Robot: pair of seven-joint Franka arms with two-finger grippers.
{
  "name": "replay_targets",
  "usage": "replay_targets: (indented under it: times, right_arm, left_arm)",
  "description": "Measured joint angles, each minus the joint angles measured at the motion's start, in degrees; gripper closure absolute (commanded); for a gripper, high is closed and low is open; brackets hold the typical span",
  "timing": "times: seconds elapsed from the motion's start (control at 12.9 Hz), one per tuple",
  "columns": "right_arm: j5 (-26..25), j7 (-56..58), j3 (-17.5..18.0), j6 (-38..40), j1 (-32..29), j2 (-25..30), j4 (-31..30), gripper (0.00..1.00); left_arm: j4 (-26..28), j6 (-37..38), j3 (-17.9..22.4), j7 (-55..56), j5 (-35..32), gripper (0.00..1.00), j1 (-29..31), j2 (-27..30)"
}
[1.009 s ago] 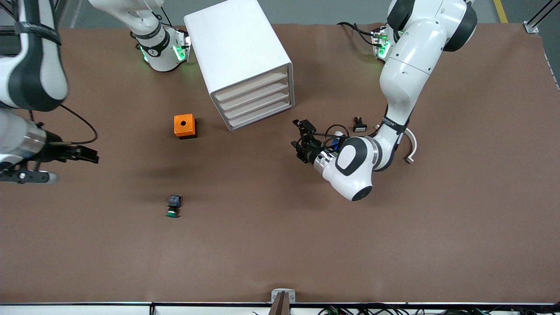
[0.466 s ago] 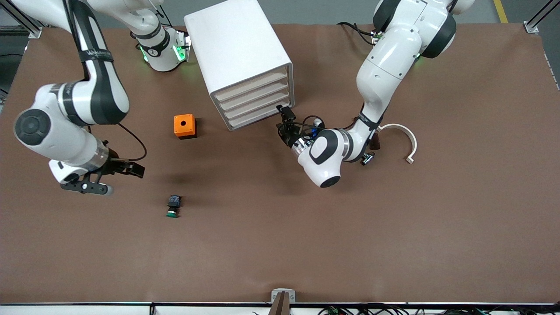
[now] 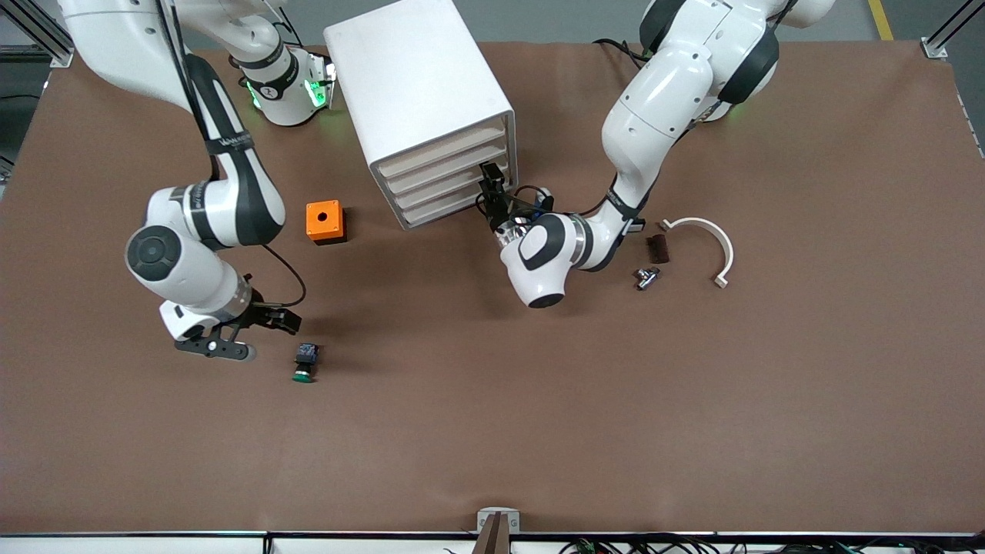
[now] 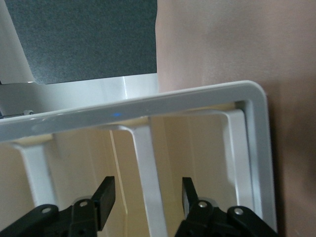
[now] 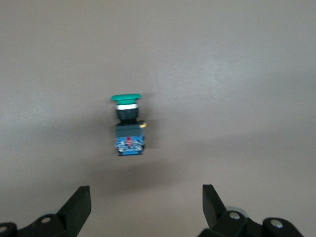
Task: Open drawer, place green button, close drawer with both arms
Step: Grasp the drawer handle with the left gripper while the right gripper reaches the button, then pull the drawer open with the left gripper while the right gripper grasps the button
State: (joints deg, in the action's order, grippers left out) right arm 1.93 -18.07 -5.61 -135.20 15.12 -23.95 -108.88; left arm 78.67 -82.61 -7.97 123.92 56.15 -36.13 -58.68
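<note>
We see the cabinet (image 3: pixel 419 100) standing between the two arm bases. The orange box (image 3: pixel 325 221) sits beside it toward the right arm's end, and the button (image 3: pixel 305 362) lies nearer the front camera than that box. Toward the left arm's end lie a curved piece (image 3: pixel 712 242), a dark block (image 3: pixel 658 248) and a small metal part (image 3: pixel 645 276), close together.

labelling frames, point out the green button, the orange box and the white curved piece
green button (image 5: pixel 127 126): right wrist view, black body under the cap
orange box (image 3: pixel 324 221): front view, top face
white curved piece (image 3: pixel 712 232): front view, arc's outer bend
</note>
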Motion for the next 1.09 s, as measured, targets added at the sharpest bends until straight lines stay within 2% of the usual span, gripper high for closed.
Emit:
replay_targets:
  times: [0.23,0.39,0.7,1.09]
  right_arm:
    - [0.6,-2.3,0.0,-6.1,1.9,-4.1,-0.5,0.00]
    - [0.8,-4.1,0.0,-9.6,3.0,-6.9,-0.6,0.00]
    - [1.1,-5.0,-0.1,-14.0,3.7,-10.3,-0.5,0.00]
    - [1.1,-5.0,-0.6,-14.6,3.6,-12.2,1.6,0.00]
  left_arm:
    - [0.3,0.1,0.0,0.1,0.0,0.81,-0.5,-0.4]
    - [0.4,0.2,0.0,0.1,0.0,0.89,-0.6,-0.4]
    - [0.5,0.2,0.2,0.5,0.7,0.91,-0.1,-0.4]
    - [0.4,0.2,0.5,0.6,1.8,0.89,3.4,-0.4]
